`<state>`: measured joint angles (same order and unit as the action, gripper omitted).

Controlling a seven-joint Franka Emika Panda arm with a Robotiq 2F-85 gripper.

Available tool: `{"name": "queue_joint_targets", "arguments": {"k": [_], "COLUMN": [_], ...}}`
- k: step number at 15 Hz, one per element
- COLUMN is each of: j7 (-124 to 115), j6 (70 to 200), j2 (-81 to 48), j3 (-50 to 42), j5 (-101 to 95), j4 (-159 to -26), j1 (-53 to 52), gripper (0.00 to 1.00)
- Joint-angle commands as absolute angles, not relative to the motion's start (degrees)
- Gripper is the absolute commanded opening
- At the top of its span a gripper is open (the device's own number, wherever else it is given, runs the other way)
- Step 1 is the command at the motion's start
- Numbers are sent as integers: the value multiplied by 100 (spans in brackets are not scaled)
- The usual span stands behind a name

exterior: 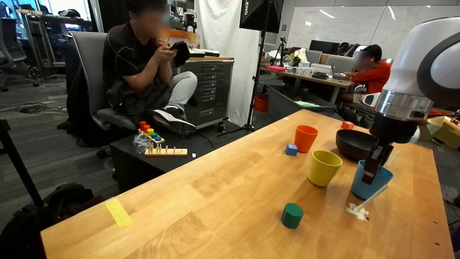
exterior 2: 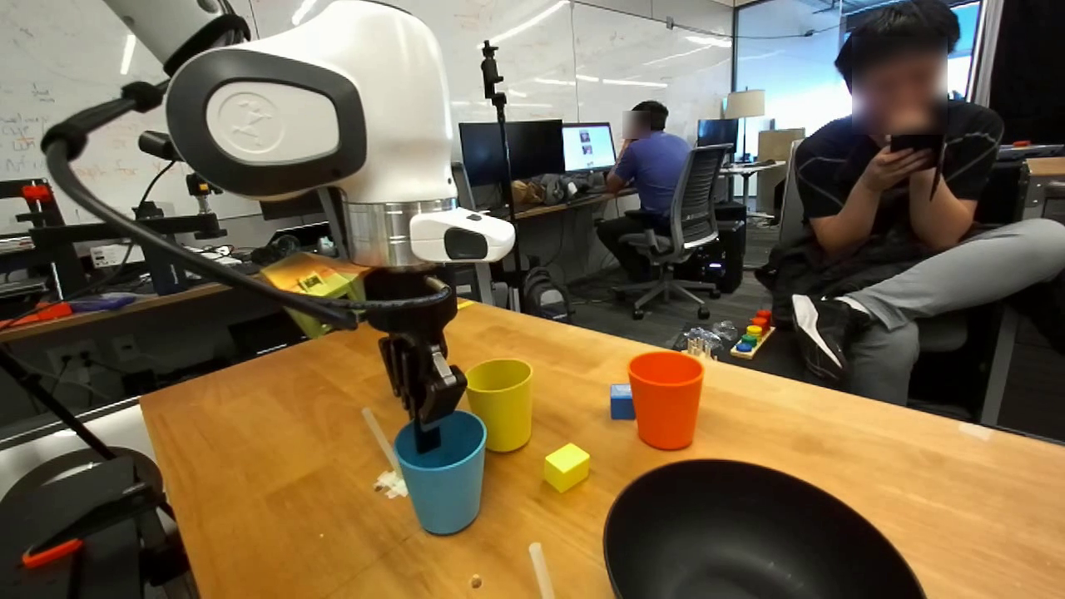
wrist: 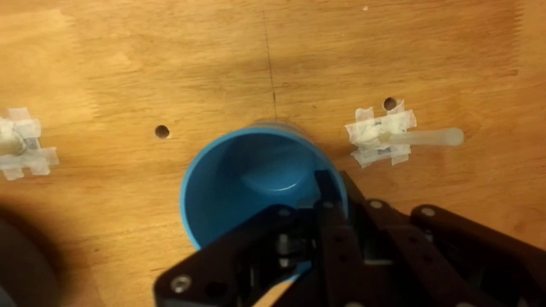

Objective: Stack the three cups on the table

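Wrist view, lower centre: my pincer (wrist: pixel 340 184) was closed on the blue cup (wrist: pixel 252 185), presumably grasp step; next move needed lifting over yellow cup (exterior 2: pixel 504 408).

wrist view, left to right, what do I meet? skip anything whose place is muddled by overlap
White tape patch → left-hand small hole → light blue cup → taped-down translucent tube. Skipped for overlap: gripper, dark rounded shape at lower left, right-hand hole.
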<state>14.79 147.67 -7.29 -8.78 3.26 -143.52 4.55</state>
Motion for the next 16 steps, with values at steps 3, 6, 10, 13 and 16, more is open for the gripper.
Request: {"name": "queue_joint_targets", "arguments": {"k": [3,6,10,13,16], "j7": [1148,936,706,764,777], "j6": [14552,14430,14207,14061,13929], "j2": [-642,-470,-123,170,365], "j3": [-830,-838,-809,-740,-639], "j5": [-250,-530,-806,-701,-609], "j4": [-14271,-14283,-14267,-14225,-14095], "j1": [537,516,494,484,441], "gripper": [1,1,1,1,1]}}
